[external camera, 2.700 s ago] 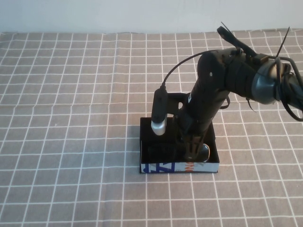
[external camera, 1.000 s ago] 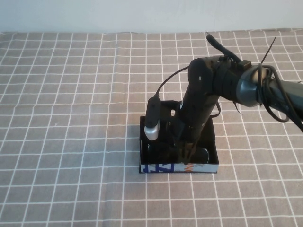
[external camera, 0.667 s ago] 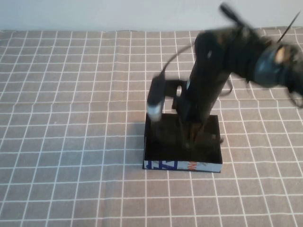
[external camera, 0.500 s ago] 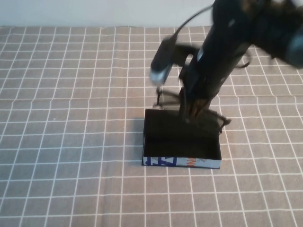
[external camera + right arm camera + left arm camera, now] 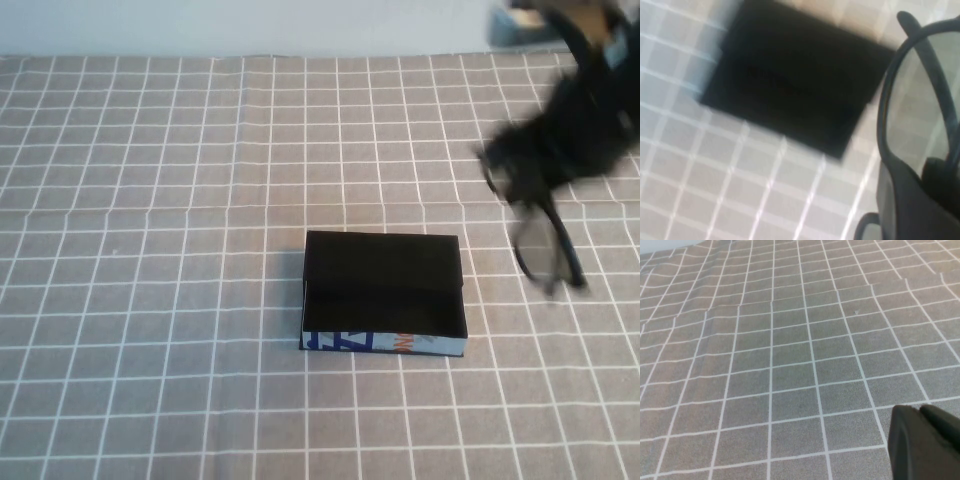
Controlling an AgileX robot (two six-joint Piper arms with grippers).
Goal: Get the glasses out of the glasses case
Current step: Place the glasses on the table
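Observation:
The glasses case [image 5: 385,343] lies open and empty in the middle of the table, its white printed front toward me; it also shows in the right wrist view [image 5: 790,80]. My right gripper [image 5: 525,165] is raised to the right of the case and behind it, shut on the glasses [image 5: 548,250], which hang below it in the air. In the right wrist view the gripper [image 5: 922,192] grips the black frame [image 5: 888,125] next to one lens. My left gripper [image 5: 922,437] shows only in the left wrist view, shut and empty above bare cloth.
A grey cloth with a white grid [image 5: 150,250] covers the whole table. A pale wall [image 5: 250,25] runs along the far edge. Nothing else stands on the cloth.
My right gripper has lifted the glasses out of the case and swung them up and to the right. The case stays in place and is now empty.

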